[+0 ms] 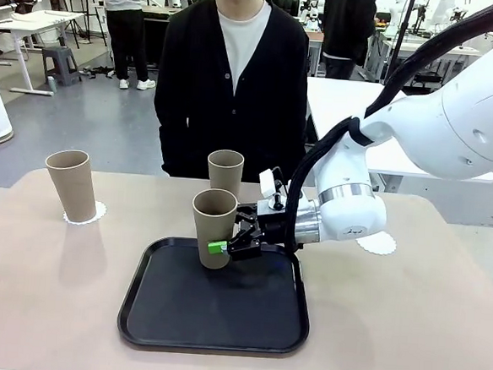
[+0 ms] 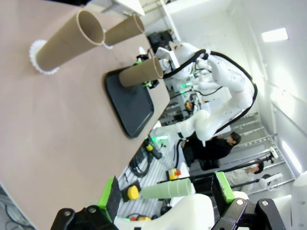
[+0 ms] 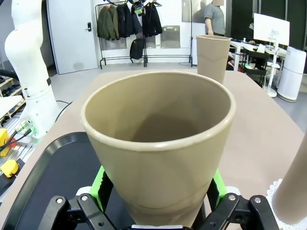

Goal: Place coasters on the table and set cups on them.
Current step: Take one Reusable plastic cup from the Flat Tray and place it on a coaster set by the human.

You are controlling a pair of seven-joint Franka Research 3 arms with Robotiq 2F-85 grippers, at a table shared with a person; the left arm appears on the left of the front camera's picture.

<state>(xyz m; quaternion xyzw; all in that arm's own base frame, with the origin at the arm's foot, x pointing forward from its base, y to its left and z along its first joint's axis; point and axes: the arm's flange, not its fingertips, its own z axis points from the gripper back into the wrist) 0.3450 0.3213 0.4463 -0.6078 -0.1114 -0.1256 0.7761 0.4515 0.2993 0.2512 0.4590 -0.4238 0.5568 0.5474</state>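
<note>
Tan counter (image 1: pixel 36 289) first: far left, one cup (image 1: pixel 71 185) stands on a coaster (image 1: pixel 99 212). Middle, right fingers (image 1: pixel 234 242) grip a second cup (image 1: pixel 213 227) over the tray (image 1: pixel 210 339). Next it should go right, onto the bare coaster (image 1: pixel 381 243). Left fingers (image 2: pixel 165 194) are open, holding nothing.

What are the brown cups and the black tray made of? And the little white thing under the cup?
The cups, like the gripped cup, look like matte paper or card: dull tan, thin rim, no shine. The tray looks like black plastic with a slightly glossy raised rim, though it could be coated metal. The coaster looks like thin white paper with a lacy scalloped edge.
</note>
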